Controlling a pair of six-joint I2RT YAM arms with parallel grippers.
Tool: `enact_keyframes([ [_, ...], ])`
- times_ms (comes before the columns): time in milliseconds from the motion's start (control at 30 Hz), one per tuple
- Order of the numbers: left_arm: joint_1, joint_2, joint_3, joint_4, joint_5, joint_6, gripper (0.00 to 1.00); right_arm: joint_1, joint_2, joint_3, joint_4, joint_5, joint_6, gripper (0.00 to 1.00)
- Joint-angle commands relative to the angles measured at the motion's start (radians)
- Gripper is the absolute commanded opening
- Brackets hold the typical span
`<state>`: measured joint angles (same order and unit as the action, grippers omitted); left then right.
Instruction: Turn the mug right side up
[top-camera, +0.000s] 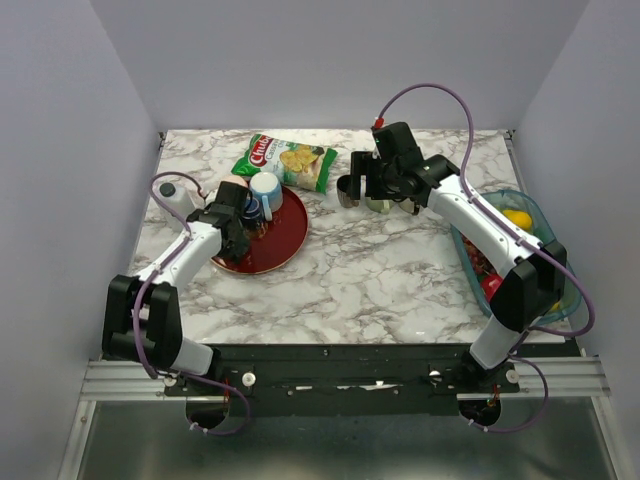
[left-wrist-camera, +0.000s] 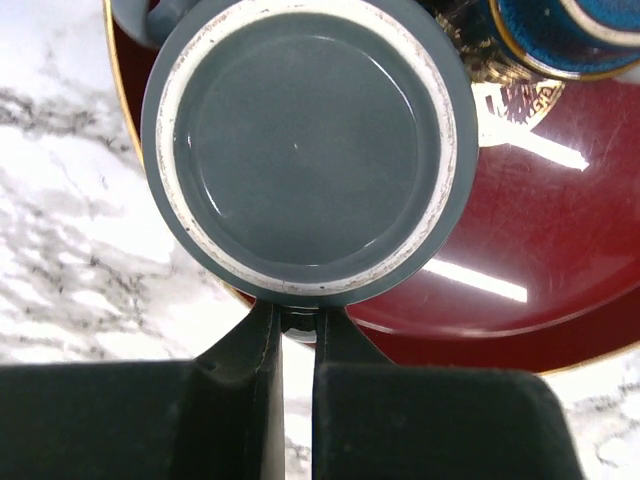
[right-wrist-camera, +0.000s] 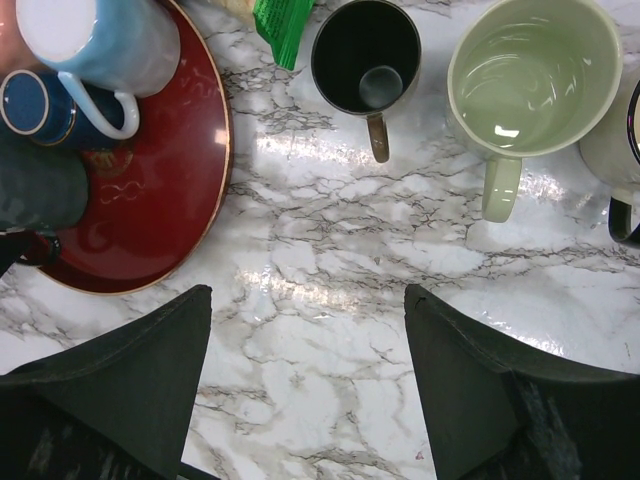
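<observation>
I am looking down on the mug (left-wrist-camera: 300, 150), which is sitting bottom-up at the rim of the red plate (left-wrist-camera: 560, 330), handle on the near side. My left hand (left-wrist-camera: 298, 335) is pressing in at its near edge with the fingers drawn almost together. Their tips are disappearing under the base, so I cannot tell whether they are pinching anything. I judge that side was chosen because the dark blue mug (left-wrist-camera: 560, 30) and light blue mug (right-wrist-camera: 100, 40) are crowding the other. My right hand (right-wrist-camera: 308, 390) is hanging wide open and empty over bare worktop (top-camera: 380, 270), near the black mug (right-wrist-camera: 365, 55) and green mug (right-wrist-camera: 530, 75). That bare stretch is offering the most room for tipping the mug over.
</observation>
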<state>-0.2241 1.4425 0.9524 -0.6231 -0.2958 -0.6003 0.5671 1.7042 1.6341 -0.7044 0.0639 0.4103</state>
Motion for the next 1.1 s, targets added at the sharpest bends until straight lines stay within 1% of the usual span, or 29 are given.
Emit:
enact_keyframes([
  [0, 0.003, -0.111, 0.098, -0.090, 0.053, -0.073, 0.00, -0.006, -0.046, 0.000, 0.005, -0.013, -0.001, 0.84],
  [67, 0.003, -0.143, 0.117, -0.111, 0.096, -0.085, 0.00, -0.007, -0.044, 0.010, 0.005, -0.021, 0.001, 0.84],
  [233, -0.001, -0.183, 0.218, -0.170, 0.179, -0.111, 0.00, -0.007, -0.028, 0.052, -0.001, -0.056, 0.008, 0.84],
  [333, -0.004, -0.243, 0.249, -0.124, 0.292, -0.127, 0.00, -0.007, -0.031, 0.082, -0.001, -0.120, 0.019, 0.85],
  [400, -0.004, -0.278, 0.258, -0.038, 0.366, -0.141, 0.00, -0.006, -0.035, 0.107, 0.000, -0.153, 0.024, 0.86],
  [433, -0.004, -0.286, 0.261, -0.006, 0.439, -0.165, 0.00, -0.007, -0.046, 0.109, 0.022, -0.197, 0.021, 0.87],
  [467, -0.004, -0.294, 0.261, 0.072, 0.473, -0.179, 0.00, -0.007, -0.058, 0.101, 0.048, -0.229, 0.007, 0.88],
  [500, -0.004, -0.300, 0.260, 0.116, 0.516, -0.191, 0.00, -0.007, -0.072, 0.080, 0.087, -0.269, 0.001, 0.89],
  [533, -0.004, -0.303, 0.258, 0.164, 0.593, -0.210, 0.00, -0.007, -0.086, 0.044, 0.156, -0.335, 0.001, 0.89],
  [567, -0.004, -0.300, 0.259, 0.259, 0.634, -0.242, 0.00, -0.007, -0.110, 0.026, 0.183, -0.361, 0.011, 0.90],
  [633, -0.006, -0.291, 0.272, 0.345, 0.685, -0.282, 0.00, -0.007, -0.126, 0.003, 0.239, -0.429, 0.021, 0.92],
  [667, -0.006, -0.283, 0.279, 0.421, 0.728, -0.298, 0.00, -0.007, -0.135, 0.004, 0.250, -0.453, 0.022, 0.92],
  [833, -0.006, -0.225, 0.339, 0.643, 0.819, -0.412, 0.00, -0.007, -0.166, -0.008, 0.339, -0.629, 0.025, 0.95],
  [967, -0.012, -0.182, 0.365, 0.857, 0.892, -0.510, 0.00, -0.007, -0.187, -0.023, 0.424, -0.688, 0.090, 0.95],
  [1067, -0.017, -0.154, 0.384, 0.945, 0.925, -0.559, 0.00, -0.007, -0.169, 0.003, 0.450, -0.699, 0.128, 0.95],
])
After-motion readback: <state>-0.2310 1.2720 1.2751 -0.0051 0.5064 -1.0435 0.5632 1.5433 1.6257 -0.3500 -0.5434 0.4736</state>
